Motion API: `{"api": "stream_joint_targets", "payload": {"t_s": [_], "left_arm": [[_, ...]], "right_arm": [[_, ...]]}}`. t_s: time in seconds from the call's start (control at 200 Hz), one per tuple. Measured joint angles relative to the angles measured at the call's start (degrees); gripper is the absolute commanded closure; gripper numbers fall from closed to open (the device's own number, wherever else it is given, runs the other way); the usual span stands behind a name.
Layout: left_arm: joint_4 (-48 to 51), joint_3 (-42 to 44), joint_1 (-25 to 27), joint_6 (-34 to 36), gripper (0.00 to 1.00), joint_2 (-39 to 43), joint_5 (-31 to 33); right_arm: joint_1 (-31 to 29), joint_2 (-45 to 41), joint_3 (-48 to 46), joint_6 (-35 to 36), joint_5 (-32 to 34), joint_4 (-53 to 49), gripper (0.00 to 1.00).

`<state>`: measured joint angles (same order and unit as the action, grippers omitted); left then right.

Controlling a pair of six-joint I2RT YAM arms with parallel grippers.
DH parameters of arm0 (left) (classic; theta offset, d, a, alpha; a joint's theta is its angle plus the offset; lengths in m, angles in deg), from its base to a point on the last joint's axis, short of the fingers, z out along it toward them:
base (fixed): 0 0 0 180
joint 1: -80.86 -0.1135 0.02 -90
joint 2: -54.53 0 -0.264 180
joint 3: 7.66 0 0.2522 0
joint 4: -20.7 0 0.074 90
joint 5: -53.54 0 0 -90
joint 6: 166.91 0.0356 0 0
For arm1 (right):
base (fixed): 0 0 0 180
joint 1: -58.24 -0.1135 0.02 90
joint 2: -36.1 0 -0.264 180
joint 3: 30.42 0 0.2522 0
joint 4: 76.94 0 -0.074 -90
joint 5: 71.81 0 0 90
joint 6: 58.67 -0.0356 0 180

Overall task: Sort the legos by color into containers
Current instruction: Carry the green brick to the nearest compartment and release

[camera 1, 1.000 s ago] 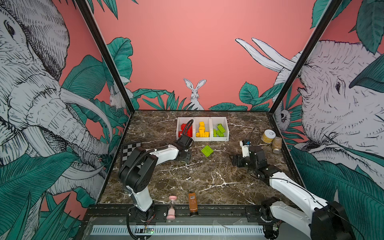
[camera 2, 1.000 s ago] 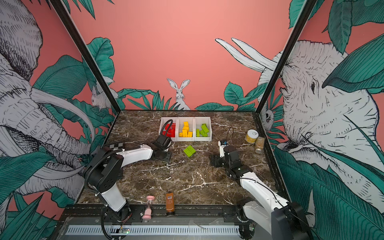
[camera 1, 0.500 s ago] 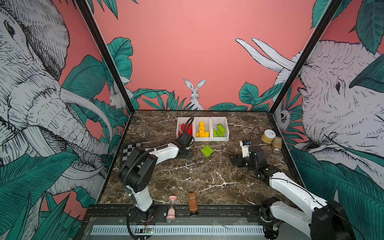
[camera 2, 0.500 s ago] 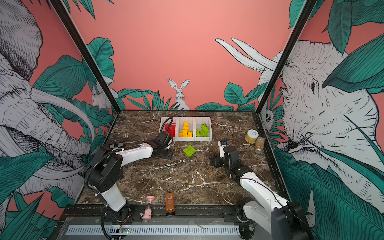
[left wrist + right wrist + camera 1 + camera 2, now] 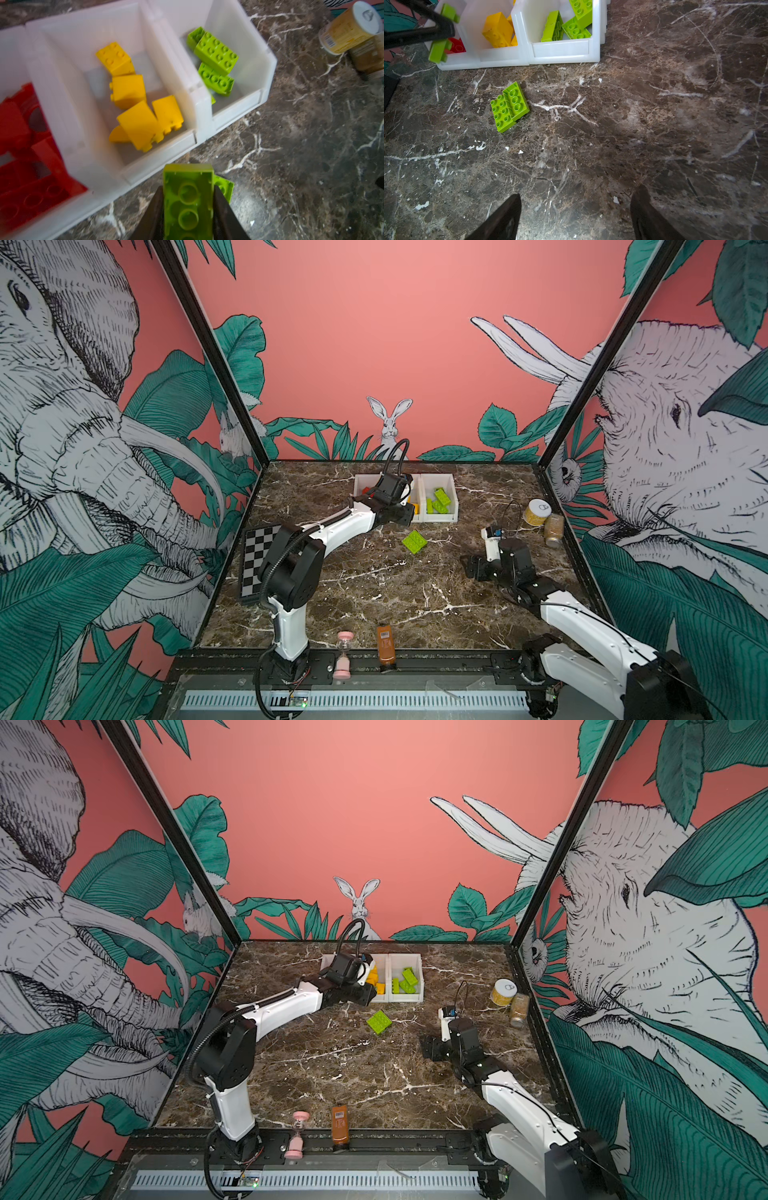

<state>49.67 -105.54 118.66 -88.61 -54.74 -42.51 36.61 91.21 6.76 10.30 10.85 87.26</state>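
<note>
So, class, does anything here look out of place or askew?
Yes: two lime green bricks lie loose on the marble table in front of the bins, one resting askew on the other, still unsorted.

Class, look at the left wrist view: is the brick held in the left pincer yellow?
No, the brick clamped in the left pincer is lime green.

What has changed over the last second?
The left gripper closed on a green brick and lifted it up and back toward the containers. The right gripper stayed open and parked, and the loose green bricks did not move.
</note>
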Motion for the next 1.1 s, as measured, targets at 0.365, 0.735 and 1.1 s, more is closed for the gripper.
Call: {"api": "stream_joint_targets", "payload": {"t_s": [0.365, 0.735, 1.1], "left_arm": [[-7.5, -18.27, 1.55, 3.45, 0.79, -14.88, -3.3], [-8.11, -31.85, 1.66, 4.87, 0.79, -27.26, -4.0], [-3.45, -42.25, 1.66, 5.01, 0.47, -32.7, -2.71]], "right_arm": [[-0.13, -3.54, -0.35, -0.46, 0.44, -3.41, 0.21], [-0.87, -5.84, -2.4, -2.45, -0.31, -4.35, 0.25], [-2.78, -5.68, -2.62, -2.54, 0.46, -5.11, 0.26]]}}
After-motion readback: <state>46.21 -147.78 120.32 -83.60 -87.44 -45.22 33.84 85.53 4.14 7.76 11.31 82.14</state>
